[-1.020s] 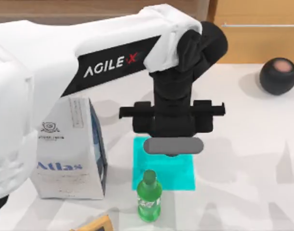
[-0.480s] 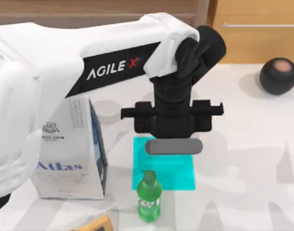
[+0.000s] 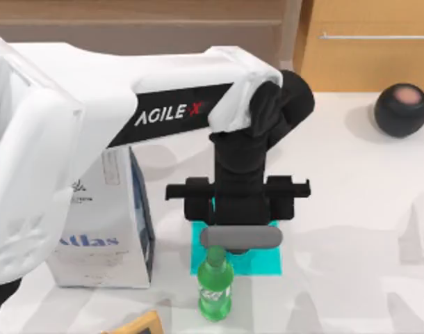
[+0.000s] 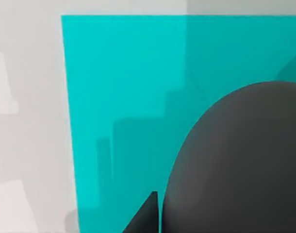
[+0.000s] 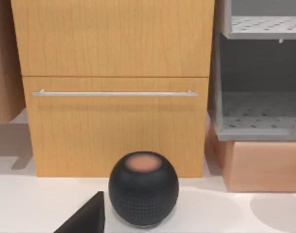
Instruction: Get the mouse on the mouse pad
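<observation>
Over the pad (image 3: 264, 263), the left gripper (image 3: 238, 240) holds the mouse (image 3: 241, 238) low, clamped crosswise. Placing looks underway; next it needs lowering and release, clear of the bottle (image 3: 215, 283) beside the pad.

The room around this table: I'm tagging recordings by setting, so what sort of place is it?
Probably a rendered home or office corner: a pale table backed by a wooden drawer cabinet and grey shelving, with a green bottle and an Atlas bag.
</observation>
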Motion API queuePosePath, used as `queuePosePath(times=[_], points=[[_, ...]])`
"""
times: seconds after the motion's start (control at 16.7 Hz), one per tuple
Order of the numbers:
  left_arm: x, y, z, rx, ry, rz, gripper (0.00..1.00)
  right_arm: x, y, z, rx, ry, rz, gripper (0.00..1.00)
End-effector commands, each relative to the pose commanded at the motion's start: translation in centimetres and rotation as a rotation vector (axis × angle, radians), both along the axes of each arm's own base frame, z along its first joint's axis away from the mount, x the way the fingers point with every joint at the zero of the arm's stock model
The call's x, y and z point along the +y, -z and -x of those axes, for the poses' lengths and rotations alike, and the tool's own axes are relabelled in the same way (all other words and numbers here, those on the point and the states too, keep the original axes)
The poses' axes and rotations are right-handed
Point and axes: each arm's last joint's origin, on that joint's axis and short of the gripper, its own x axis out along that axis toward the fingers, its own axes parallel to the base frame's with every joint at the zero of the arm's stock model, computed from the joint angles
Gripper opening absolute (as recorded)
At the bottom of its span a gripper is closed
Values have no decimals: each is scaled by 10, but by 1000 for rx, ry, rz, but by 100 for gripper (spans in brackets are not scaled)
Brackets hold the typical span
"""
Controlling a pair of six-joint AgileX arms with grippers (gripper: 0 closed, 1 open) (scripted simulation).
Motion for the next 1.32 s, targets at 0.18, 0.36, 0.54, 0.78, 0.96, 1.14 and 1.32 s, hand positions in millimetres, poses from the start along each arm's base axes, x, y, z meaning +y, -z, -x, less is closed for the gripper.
queuePosePath(times=[0.18, 0.36, 0.54, 0.78, 0.96, 1.14, 1.32], points=[[0, 0, 0, 0, 0, 0, 0, 0, 0, 0, 0, 0, 0, 100], [0, 0, 0, 0, 0, 0, 23, 0, 0, 0, 0, 0, 0, 100], [0, 0, 0, 0, 0, 0, 45, 0, 0, 0, 0, 0, 0, 100], [0, 0, 0, 0, 0, 0, 75, 0, 0, 0, 0, 0, 0, 100], [0, 0, 0, 0, 0, 0, 98, 0, 0, 0, 0, 0, 0, 100], [0, 0, 0, 0, 0, 0, 100, 0, 0, 0, 0, 0, 0, 100], [0, 0, 0, 0, 0, 0, 100, 0, 0, 0, 0, 0, 0, 100]])
